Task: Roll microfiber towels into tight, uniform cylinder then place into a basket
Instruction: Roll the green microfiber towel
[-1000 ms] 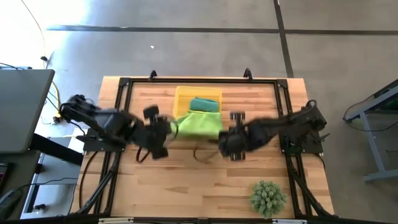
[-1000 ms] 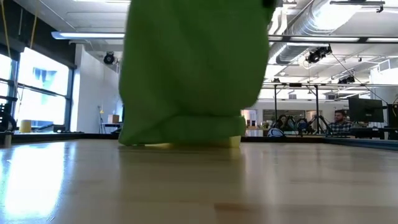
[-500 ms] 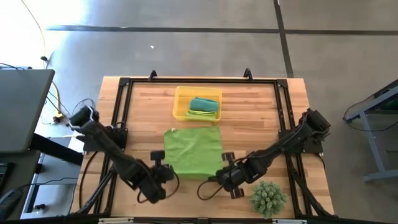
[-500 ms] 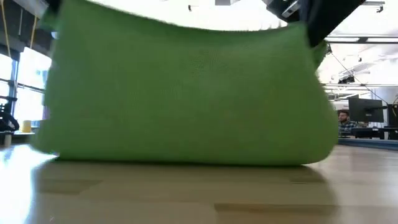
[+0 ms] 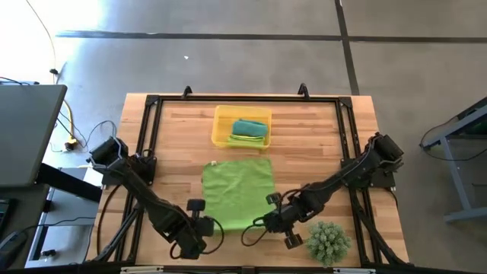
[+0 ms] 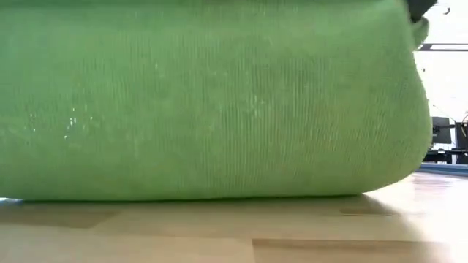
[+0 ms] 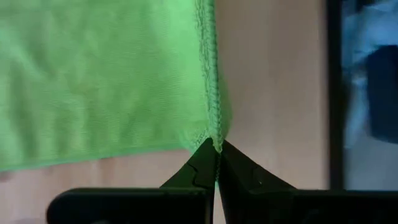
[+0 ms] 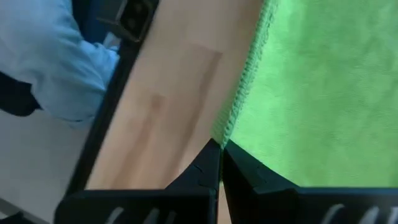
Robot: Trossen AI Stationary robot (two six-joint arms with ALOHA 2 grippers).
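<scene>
A lime-green microfiber towel (image 5: 237,189) is spread over the table's middle and fills the low view (image 6: 212,102). My left gripper (image 5: 214,226) is shut on its near left corner and my right gripper (image 5: 262,221) is shut on its near right corner. The yellow basket (image 5: 221,116) stands at the far middle, holding a teal towel (image 5: 249,127) and a lime-green one (image 5: 245,139) beside it. My left gripper pinches the towel's near left corner (image 7: 214,138) between its two fingertips, at the hemmed edge, slanting down from the near side. The corner is raised well up and the far part of the cloth lies on the table. My right gripper pinches the towel's near right corner (image 8: 227,132) between its two fingertips, at the hem, slanting down from the near side. That corner is held well up, and the cloth hangs down from it to the table.
A spiky green ball-shaped plant (image 5: 328,240) sits at the near right, close to my right gripper. A black frame (image 5: 152,103) runs around the table top. Bare wood shows to the left and right of the towel. A person's light blue sleeve (image 8: 56,68) shows beyond the table.
Both grippers have come down and toward the table's near edge, tipping to point more steeply down. The towel, which hung bunched near the basket, has been drawn out and spread over the table, its near edge pulled closer to the near side.
</scene>
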